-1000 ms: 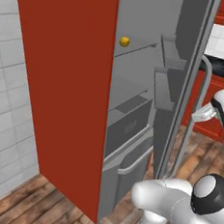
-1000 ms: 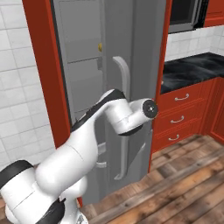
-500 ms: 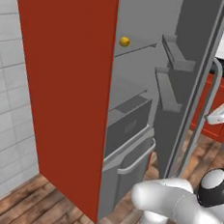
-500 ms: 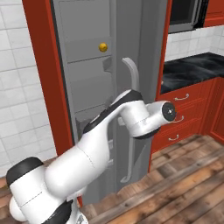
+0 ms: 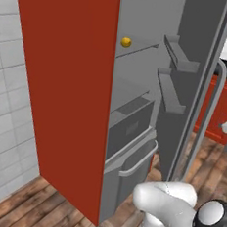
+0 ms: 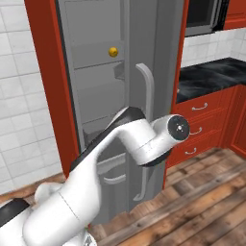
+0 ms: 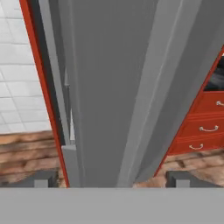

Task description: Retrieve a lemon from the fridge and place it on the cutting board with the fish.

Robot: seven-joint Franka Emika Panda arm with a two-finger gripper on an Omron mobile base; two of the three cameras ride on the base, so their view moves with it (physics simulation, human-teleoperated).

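Left base view: fridge (image 5: 134, 117) door swung open, one lemon (image 5: 126, 42) sitting on an upper shelf near the front edge, round so no long axis to speak of. Two door bins (image 5: 176, 72) on the inner face of the door, one drawer (image 5: 131, 124) below the shelves with a pull-out bin under it. One long bar handle (image 5: 206, 119) runs upright along the door edge. White arm at lower right; a pale bit of the hand at the right edge past the door, too little to read. Right base view: lemon (image 6: 113, 52) seen through the gap on the same shelf, well above the arm's elbow. Fridge (image 6: 101, 72) between red cabinet panels; bar handle (image 6: 148, 125) upright, long axis vertical. Arm reaches across in front of the door, hand hidden behind it. Black tabletop (image 6: 211, 77) to the right with three red drawers (image 6: 202, 127) under it. Hand view: two fingers (image 7: 41, 179) spread wide, one tip at each bottom corner, with the door edge (image 7: 113, 87) between them, grip empty; whether the tips touch the door cannot be told. Red drawers at right, white wall tiles at left, wood floor below.
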